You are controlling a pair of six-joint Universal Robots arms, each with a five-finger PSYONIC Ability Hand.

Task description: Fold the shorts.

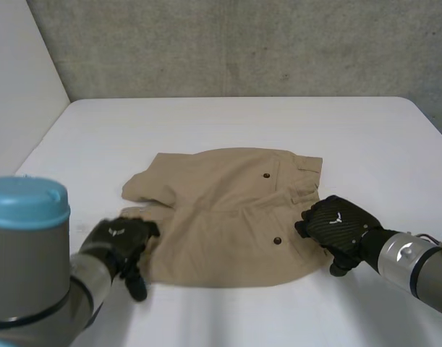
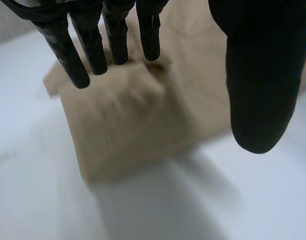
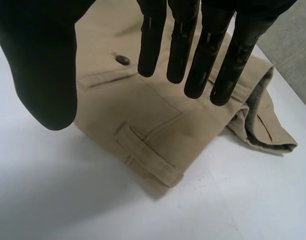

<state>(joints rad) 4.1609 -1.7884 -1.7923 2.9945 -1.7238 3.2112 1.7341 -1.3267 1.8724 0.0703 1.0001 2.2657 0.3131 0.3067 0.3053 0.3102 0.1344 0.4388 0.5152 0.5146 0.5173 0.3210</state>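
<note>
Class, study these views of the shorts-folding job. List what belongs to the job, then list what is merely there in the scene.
Belongs to the job:
tan shorts, spread on the table
left robot hand, open, at the leg end
right robot hand, open, at the waistband end

Merely there:
white table
grey wall behind it

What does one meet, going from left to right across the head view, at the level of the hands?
Left arm → left hand → shorts → right hand → right arm.
</note>
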